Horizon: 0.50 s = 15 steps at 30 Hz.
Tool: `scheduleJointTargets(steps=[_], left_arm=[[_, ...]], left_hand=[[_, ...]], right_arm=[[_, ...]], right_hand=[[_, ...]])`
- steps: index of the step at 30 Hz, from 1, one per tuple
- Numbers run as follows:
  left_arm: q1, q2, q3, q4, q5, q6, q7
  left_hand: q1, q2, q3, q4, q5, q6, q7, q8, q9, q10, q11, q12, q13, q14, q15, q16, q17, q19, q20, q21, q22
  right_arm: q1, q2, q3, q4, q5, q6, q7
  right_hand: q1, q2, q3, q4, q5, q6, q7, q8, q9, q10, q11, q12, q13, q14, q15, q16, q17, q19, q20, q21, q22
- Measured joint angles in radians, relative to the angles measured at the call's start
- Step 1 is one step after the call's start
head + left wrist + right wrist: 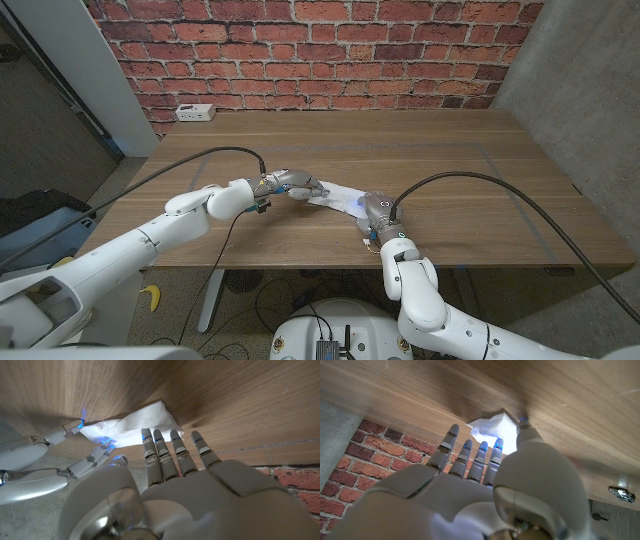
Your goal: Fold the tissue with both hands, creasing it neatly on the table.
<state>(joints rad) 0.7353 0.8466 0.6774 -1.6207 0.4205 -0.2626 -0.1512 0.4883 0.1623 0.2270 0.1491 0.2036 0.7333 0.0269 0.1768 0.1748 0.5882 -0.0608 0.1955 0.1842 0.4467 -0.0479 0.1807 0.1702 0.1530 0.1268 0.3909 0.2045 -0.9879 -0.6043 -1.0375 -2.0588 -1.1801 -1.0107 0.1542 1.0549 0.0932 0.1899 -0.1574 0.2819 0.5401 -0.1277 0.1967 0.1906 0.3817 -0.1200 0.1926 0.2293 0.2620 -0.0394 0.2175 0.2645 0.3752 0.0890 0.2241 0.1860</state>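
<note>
The white tissue [336, 196] lies crumpled on the wooden table [440, 150], between my two hands. My left hand [293, 185] reaches in from the left with its fingers [170, 452] straight and apart, tips touching the tissue's [137, 424] edge and holding nothing. My right hand [374, 209] comes from the near side. Its thumb [524, 427] and fingertips [496, 446] are apart around one bunched end of the tissue [492, 427]. In the left wrist view the right hand's fingers [92, 459] show on either side of that end.
A white power strip [194, 112] lies at the table's far left corner, by the brick wall [320, 50]. Black cables run from both wrists over the table's near part. Bare wood spreads right of and behind the hands.
</note>
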Motion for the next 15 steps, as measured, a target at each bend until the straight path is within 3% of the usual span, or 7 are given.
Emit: scheduleJointTargets(steps=[2,5,9,11,15], left_arm=[[-0.005,-0.002,0.004,0.006,-0.005,0.000,-0.012],[-0.012,-0.005,0.008,0.014,-0.011,-0.001,-0.023],[-0.021,-0.008,0.012,0.024,-0.019,-0.008,-0.035],[-0.023,-0.009,0.013,0.028,-0.022,-0.011,-0.039],[-0.027,-0.010,0.015,0.033,-0.029,-0.019,-0.046]], left_hand=[[-0.004,0.004,-0.003,0.003,0.000,0.000,0.000,0.000,0.000,0.000,0.000,0.000,0.000,0.000,0.000,0.000,0.000,0.000,0.000,0.000,0.000],[-0.013,-0.002,-0.004,0.004,0.000,0.000,0.000,0.000,0.000,0.000,0.000,0.000,0.000,0.000,0.000,0.000,0.000,0.000,0.000,0.000,0.000],[-0.025,-0.001,-0.004,0.004,0.000,0.000,0.000,0.000,0.000,0.000,0.000,0.000,0.000,0.004,0.004,0.000,0.000,0.000,0.000,0.000,0.000],[-0.025,-0.001,-0.004,0.004,0.000,0.000,0.000,0.000,0.000,0.000,0.000,0.000,0.000,0.004,0.003,0.000,0.000,0.000,0.000,0.000,0.001],[-0.031,0.003,-0.006,0.006,0.000,0.000,0.000,0.000,0.000,0.000,0.000,0.000,0.000,0.004,0.004,0.000,0.000,0.000,0.000,0.000,0.000]], right_arm=[[0.003,0.008,-0.004,0.012,-0.030,-0.008,0.026],[0.005,0.022,-0.006,0.034,-0.066,-0.016,0.053],[0.001,0.041,-0.001,0.064,-0.106,-0.018,0.061],[-0.003,0.049,0.005,0.079,-0.118,-0.016,0.051],[-0.017,0.066,0.020,0.108,-0.126,-0.003,-0.002]], right_hand=[[0.035,0.013,0.017,-0.011,0.002,0.032,-0.007,0.013,0.000,0.019,-0.022,0.009,-0.002,0.002,-0.001,0.003,0.000,0.007,-0.015,0.000,0.000],[0.078,0.031,0.042,-0.010,-0.004,0.101,-0.014,0.032,0.000,0.072,-0.052,0.028,-0.002,0.061,-0.001,0.031,0.003,0.029,-0.040,0.006,0.000],[0.131,0.037,0.047,-0.005,-0.046,0.243,-0.015,0.062,-0.006,0.210,-0.062,0.066,-0.004,0.168,-0.004,0.106,0.044,0.079,-0.071,0.028,0.002],[0.154,0.044,0.047,-0.005,-0.063,0.334,-0.005,0.088,-0.006,0.282,-0.062,0.086,0.001,0.212,-0.006,0.145,0.073,0.097,-0.083,0.036,0.006],[0.182,0.058,0.047,-0.005,-0.083,0.450,0.018,0.126,-0.003,0.377,-0.056,0.118,0.015,0.274,-0.009,0.201,0.120,0.117,-0.098,0.047,0.007]])
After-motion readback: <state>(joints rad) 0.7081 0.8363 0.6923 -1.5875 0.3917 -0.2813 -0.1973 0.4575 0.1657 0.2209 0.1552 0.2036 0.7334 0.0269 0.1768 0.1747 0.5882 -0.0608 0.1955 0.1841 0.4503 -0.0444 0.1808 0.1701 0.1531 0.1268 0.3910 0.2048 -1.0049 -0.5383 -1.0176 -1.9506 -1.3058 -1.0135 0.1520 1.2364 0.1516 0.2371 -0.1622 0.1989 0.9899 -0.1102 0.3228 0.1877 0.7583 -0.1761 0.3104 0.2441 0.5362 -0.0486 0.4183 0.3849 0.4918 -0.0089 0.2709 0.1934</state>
